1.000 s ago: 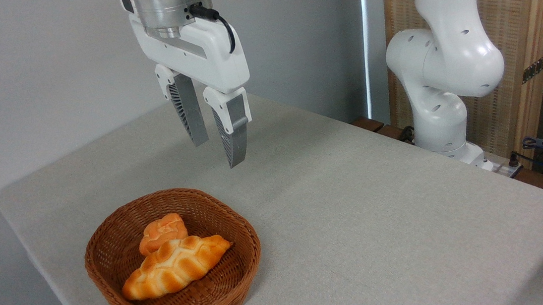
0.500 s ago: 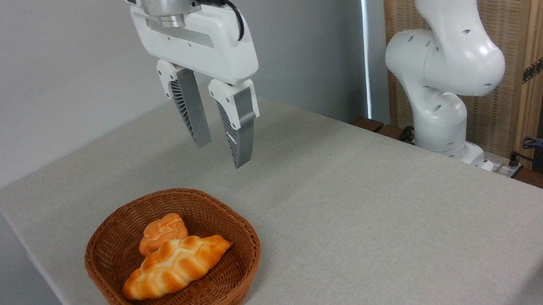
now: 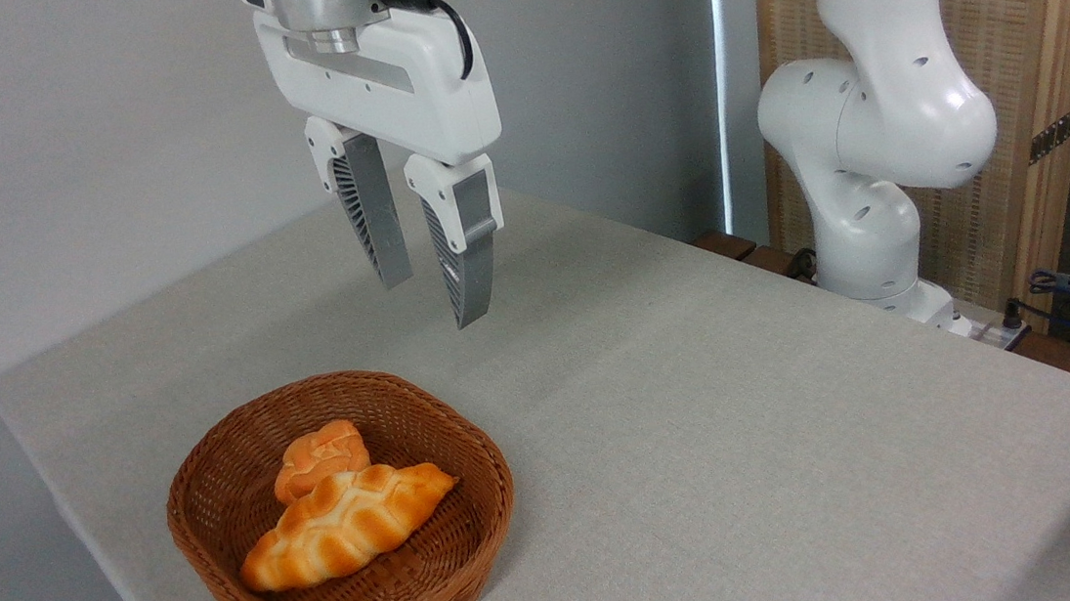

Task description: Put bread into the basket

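Bread (image 3: 346, 527) lies inside the basket (image 3: 479, 532), a small bun (image 3: 319, 456) touching it behind. Above and right of the basket, the gripper (image 3: 432, 301) hangs fingers down, jaws wide apart, holding nothing. Its wrist is cut off by the frame top. Right of the basket, table (image 3: 754, 436) and arm base (image 3: 868, 239).

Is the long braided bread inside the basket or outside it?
Inside. The bread lies within the basket beside a small bun; the gripper hangs above, open and empty.
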Action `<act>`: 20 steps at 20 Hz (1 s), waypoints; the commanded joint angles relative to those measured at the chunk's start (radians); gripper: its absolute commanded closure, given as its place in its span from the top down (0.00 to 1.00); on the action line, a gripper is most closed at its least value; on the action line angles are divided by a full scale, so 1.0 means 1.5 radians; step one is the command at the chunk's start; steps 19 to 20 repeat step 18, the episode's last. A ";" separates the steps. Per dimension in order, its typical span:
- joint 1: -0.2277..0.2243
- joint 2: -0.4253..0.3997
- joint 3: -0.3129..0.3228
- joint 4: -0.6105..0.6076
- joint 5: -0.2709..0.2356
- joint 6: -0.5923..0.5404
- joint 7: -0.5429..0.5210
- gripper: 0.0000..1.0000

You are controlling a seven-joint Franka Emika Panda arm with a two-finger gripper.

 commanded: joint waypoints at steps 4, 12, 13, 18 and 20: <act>0.006 0.015 -0.019 0.009 0.009 -0.006 -0.013 1.00; 0.005 0.015 -0.014 0.009 0.014 -0.007 -0.008 1.00; 0.006 0.015 -0.014 0.009 0.013 -0.007 -0.006 1.00; 0.007 0.015 -0.009 0.008 0.013 -0.007 -0.010 1.00; 0.007 0.015 -0.009 0.008 0.013 -0.007 -0.010 1.00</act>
